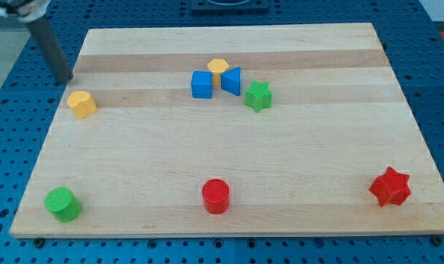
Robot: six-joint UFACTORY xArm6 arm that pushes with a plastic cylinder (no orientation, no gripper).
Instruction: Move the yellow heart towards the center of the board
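Observation:
The yellow heart lies near the board's left edge, in the upper left part of the view. My tip is at the board's left edge, just above and to the left of the yellow heart, a short gap away from it. The dark rod rises from the tip towards the view's top left corner. The wooden board fills most of the view.
A yellow hexagon, a blue cube, a blue triangular block and a green star cluster at upper centre. A green cylinder sits bottom left, a red cylinder bottom centre, a red star bottom right.

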